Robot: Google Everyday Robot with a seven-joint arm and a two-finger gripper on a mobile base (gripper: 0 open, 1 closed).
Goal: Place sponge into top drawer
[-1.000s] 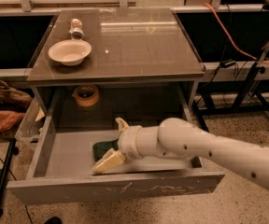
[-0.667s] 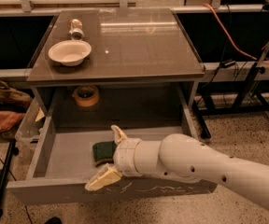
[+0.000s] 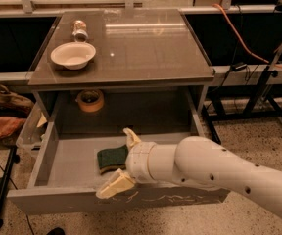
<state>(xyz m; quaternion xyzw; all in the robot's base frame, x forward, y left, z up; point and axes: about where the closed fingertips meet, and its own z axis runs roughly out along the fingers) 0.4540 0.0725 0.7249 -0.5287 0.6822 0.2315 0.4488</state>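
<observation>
The sponge (image 3: 111,158), dark green top over yellow foam, lies flat on the floor of the open top drawer (image 3: 72,160), near its middle. The drawer is pulled far out from under the table; its grey front panel (image 3: 58,202) shows white scratch marks. My gripper (image 3: 122,161) is open, just right of the sponge and above the drawer: one cream finger (image 3: 130,137) points back, the other (image 3: 113,185) reaches over the front panel. Nothing is held. My white arm comes in from the lower right.
A white bowl (image 3: 73,55) and a small can (image 3: 80,30) stand on the table top (image 3: 146,48) at the back left. A roll of tape (image 3: 90,101) sits in the drawer, at its back left. A clear bin (image 3: 28,131) and cloth lie left; cables run right.
My gripper has drawn back from the sponge toward the drawer's front and right. The sponge now lies uncovered on the drawer floor.
</observation>
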